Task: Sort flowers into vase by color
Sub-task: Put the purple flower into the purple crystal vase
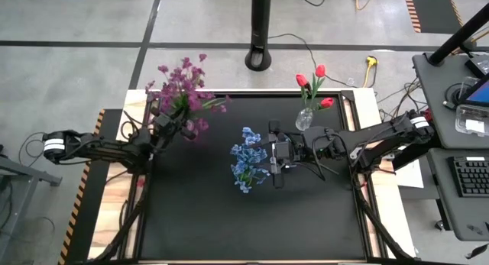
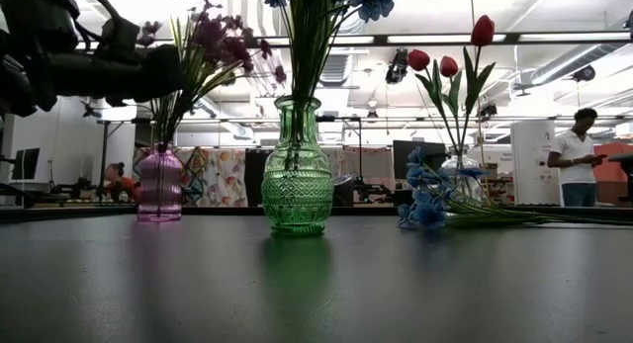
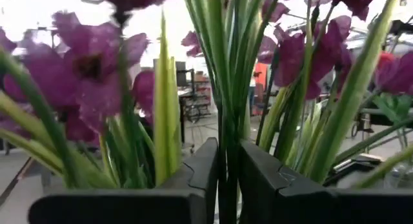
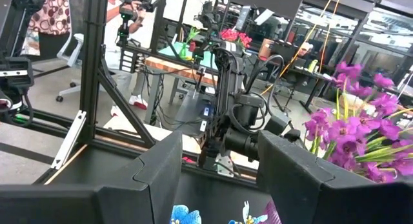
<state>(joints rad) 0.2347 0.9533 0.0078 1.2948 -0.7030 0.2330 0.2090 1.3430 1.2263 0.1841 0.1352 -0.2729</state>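
over on the left side of the black table (image 1: 252, 227), the left gripper (image 1: 166, 121) is held up among the purple flowers (image 1: 183, 85), right above the pink vase (image 2: 159, 185). from its wrist camera, the two dark fingers (image 3: 203, 169) are seen nearly closed around a thin green stem (image 3: 227, 146), with only that narrow gap left between them; a firm clamp on it cannot be told for sure. purple blossoms are spread on both sides of the fingers.

moving to the middle, a green glass vase (image 2: 297, 170) is seen standing upright with blue flowers (image 1: 246, 137) packed into it. just beside it, a loose blue flower (image 2: 425, 200) is laid flat on the table, its stem pointed off to the right.

further right, the right gripper (image 1: 276, 159) is hovered over that loose flower, jaws spread partway with nothing gripped between them. toward the back right, red tulips (image 1: 313, 80) are stood in a clear vase (image 1: 304, 118). off beyond the table, a person (image 2: 576, 155) is seen standing.
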